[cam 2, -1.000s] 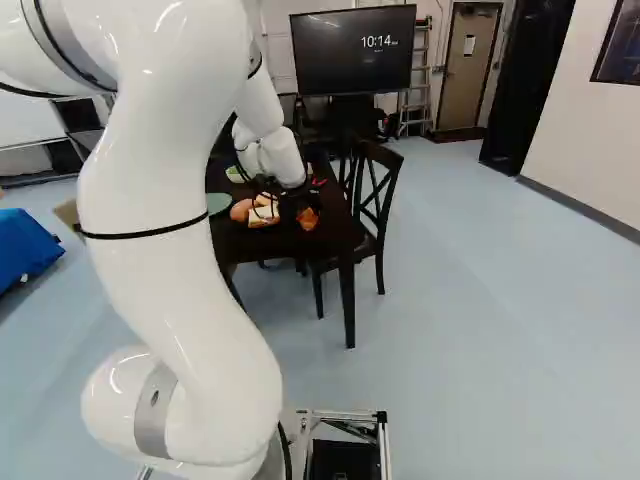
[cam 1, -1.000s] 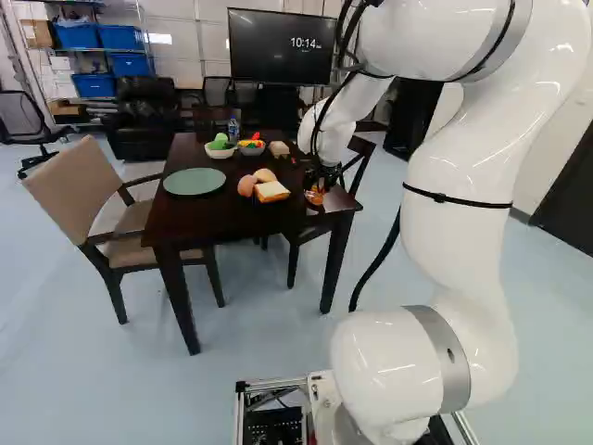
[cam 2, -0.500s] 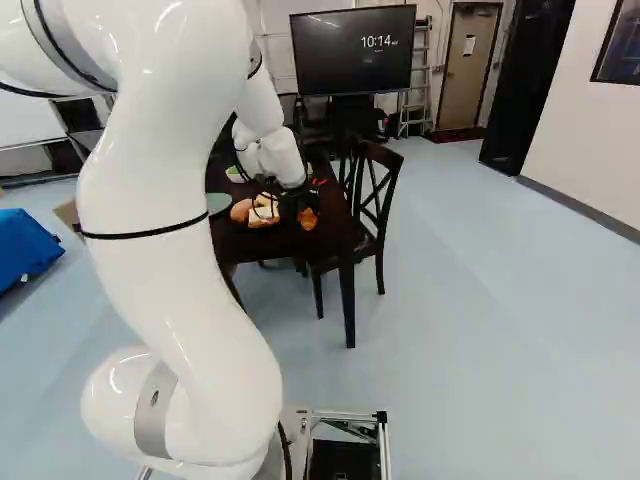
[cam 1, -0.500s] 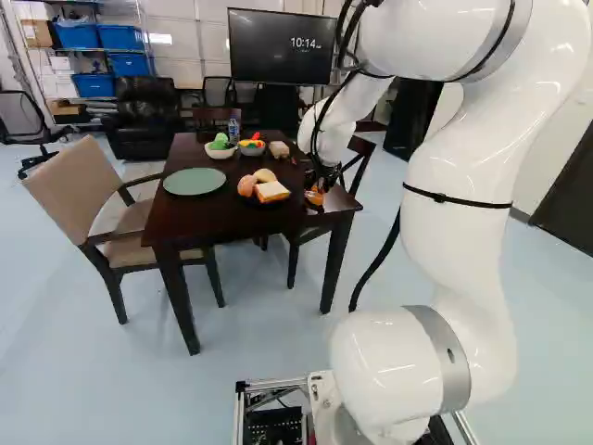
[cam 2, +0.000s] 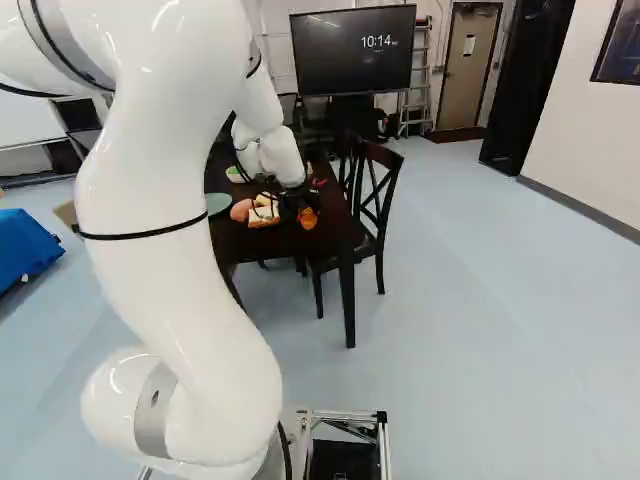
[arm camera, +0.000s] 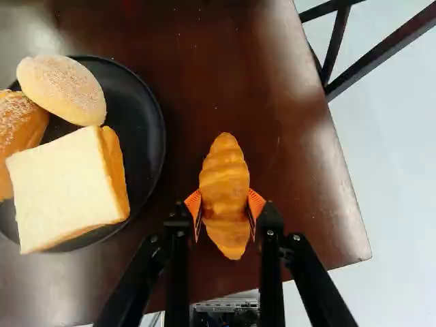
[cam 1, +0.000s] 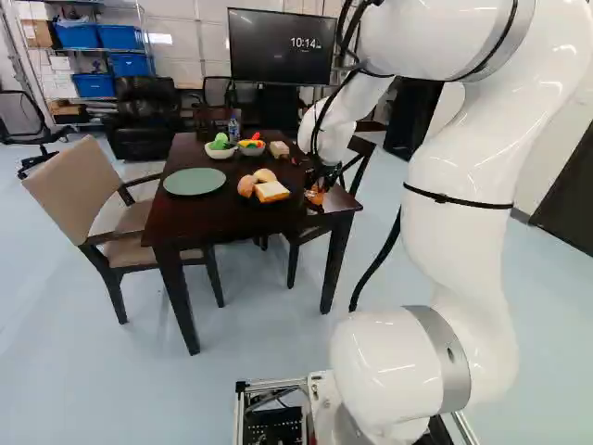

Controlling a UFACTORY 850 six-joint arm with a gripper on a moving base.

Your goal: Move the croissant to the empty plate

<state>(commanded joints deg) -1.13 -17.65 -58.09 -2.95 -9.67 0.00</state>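
Near table [arm camera: 293, 102] corner: croissant [arm camera: 225, 177] gripped, plate transfer pending

Between both orange pads [arm camera: 256, 204] of the gripper [arm camera: 225, 208], croissant is pinched from two sides, its long axis running ahead, ends poking out past the pads. Fingers closed on it. It is over the table's near corner; can't tell if it touches wood or is slightly raised.

Beside it, apart: black plate [arm camera: 144, 143] holding a bread slice [arm camera: 65, 187], a pale bun [arm camera: 68, 88] and a browner roll [arm camera: 17, 129]. Beyond that, at the left of the left base view, green plate [cam 1: 194, 181], bare, so likely the target. Farther back, two bowls [cam 1: 219, 154] of colorful items and a bottle [cam 1: 233, 127].

Change: very little over the last second. Base has not moved; arm [cam 1: 454, 222] holds nearly the same pose against its foot joint, croissant in about the same spot. Too small to tell if the pads tightened just now. For the task: grip looks ready, carry not begun. Next is probably lift, then cross over the loaded black plate; too low a path could clip the bread.

Writing: wall screen [cam 1: 281, 46] shows light digits, not transcribed. Bottle label too small. No readable label on the food or plates.
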